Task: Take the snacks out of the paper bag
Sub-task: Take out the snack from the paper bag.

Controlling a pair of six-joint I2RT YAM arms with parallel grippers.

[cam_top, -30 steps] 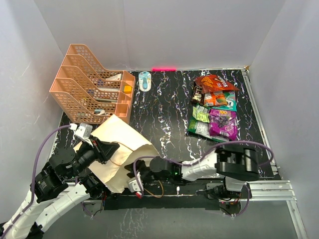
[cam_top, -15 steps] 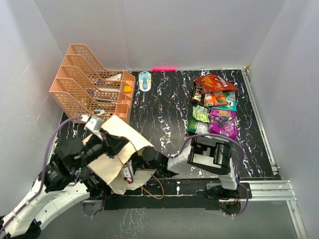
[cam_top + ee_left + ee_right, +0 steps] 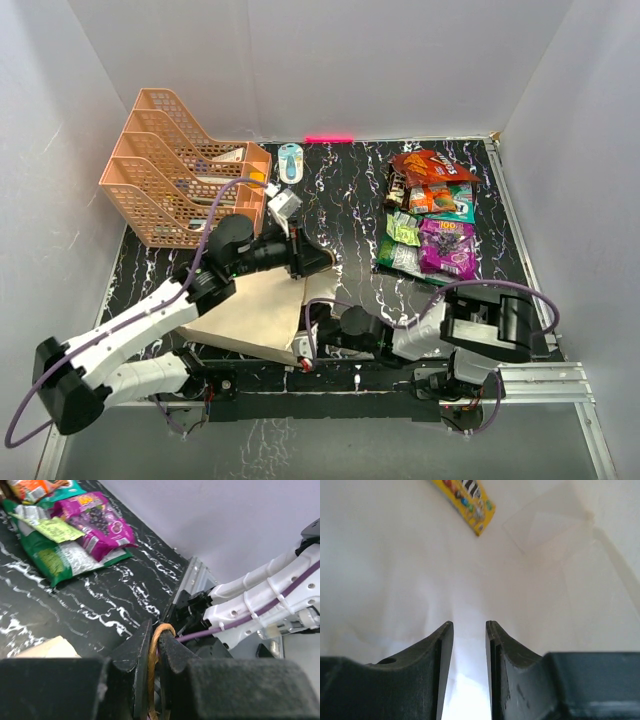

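The beige paper bag (image 3: 250, 310) lies at the near left, its mouth facing right. My left gripper (image 3: 316, 262) holds up the mouth's top edge, shut on the bag's brown cord handle (image 3: 152, 660). My right arm (image 3: 400, 340) reaches left into the mouth, and its fingers are hidden there in the top view. Inside the bag, my right gripper (image 3: 469, 625) is open with nothing between its fingers. A small yellow snack packet (image 3: 470, 502) lies ahead of it on the paper. Several snacks (image 3: 432, 215) lie in a group at the back right, among them a purple pouch (image 3: 95, 525) and a green packet (image 3: 55, 555).
A peach tiered tray rack (image 3: 180, 185) stands at the back left. A small blue-and-white object (image 3: 291, 162) lies near the back wall. White walls close in three sides, and a metal rail (image 3: 540, 375) runs along the near right edge.
My left arm has swung up and to the right with the cord handle, lifting the bag's mouth toward the table's middle. My right gripper has narrowed a little and sits inside the bag.
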